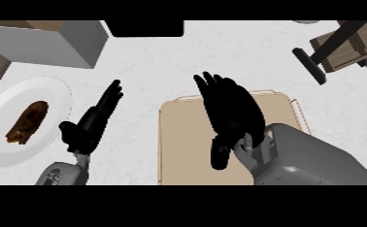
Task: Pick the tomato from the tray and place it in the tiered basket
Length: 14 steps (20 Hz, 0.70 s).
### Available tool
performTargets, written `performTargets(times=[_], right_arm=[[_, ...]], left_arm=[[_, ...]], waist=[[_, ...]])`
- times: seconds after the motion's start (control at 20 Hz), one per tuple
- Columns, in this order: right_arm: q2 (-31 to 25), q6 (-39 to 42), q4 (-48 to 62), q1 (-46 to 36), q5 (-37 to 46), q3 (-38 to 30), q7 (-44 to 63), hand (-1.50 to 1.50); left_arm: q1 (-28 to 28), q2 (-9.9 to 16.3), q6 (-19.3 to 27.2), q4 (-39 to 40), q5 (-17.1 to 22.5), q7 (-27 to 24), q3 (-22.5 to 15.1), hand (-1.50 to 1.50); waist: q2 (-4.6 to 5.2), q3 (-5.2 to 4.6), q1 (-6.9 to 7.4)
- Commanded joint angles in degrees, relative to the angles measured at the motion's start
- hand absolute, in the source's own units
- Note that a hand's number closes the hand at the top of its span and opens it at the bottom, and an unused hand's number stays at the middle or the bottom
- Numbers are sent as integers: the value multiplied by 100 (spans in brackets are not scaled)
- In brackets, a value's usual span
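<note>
tomato not visible, right robot hand (231,112) spread flat, fingers straight, over the flat tan rectangular tray (179,143); left robot hand (93,121) relaxed open on white speckled surface (215,56), beside white round plate (54,124) holding brown food (27,121)

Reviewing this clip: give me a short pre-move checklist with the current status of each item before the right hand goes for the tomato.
1. Tomato visible on the tray: cannot tell, none shows; the right hand hides much of it.
2. Right hand over tray: ok.
3. Right hand's fingers open: ok, straight.
4. Left hand clear of tray: ok, open over the counter beside the plate.
5. Tiered basket in view: ok, partly, top right corner.
</note>
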Motion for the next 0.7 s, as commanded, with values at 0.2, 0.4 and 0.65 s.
performTargets(times=[0.2, 0.4, 0.65], right_arm=[[-70, 366, 501, 252, 259, 264, 1274, -150], [197, 234, 257, 583, 413, 296, 1451, -150], [143, 66, 307, 1138, 909, 190, 940, -150]], left_arm=[[-184, 197, -215, 130, 139, 20, 282, 0], [127, -129, 8, -28, -72, -18, 6, 0], [-144, -134, -45, -57, -148, 188, 45, 0]], waist=[[37, 0, 33], [28, 6, 68], [39, 9, 55]])
